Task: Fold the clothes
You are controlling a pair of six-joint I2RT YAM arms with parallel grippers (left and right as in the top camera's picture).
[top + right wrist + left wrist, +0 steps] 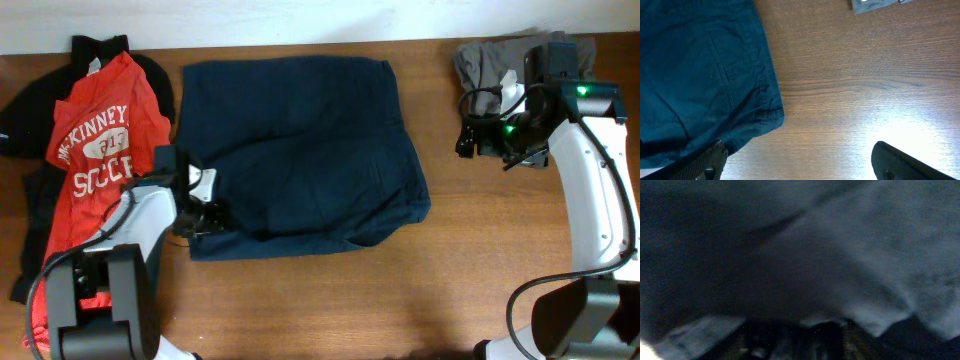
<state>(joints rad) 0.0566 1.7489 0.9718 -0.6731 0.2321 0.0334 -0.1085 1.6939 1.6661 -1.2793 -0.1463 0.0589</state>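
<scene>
The navy-blue shorts [300, 150] lie spread in the middle of the table. My left gripper [207, 216] is at their front left corner. In the left wrist view dark blue cloth [840, 255] fills the frame, and the fingers [797, 342] are too dark to tell open from shut. My right gripper [468, 135] hangs open and empty [797, 162] over bare wood, right of the shorts' edge [695, 75]. A red T-shirt with white lettering [100, 150] lies at the far left on black pieces [25, 110].
A plain grey garment [490, 62] lies at the back right, partly under my right arm; its corner shows in the right wrist view [867, 5]. The wooden table [480, 250] shows bare wood in front of and to the right of the shorts.
</scene>
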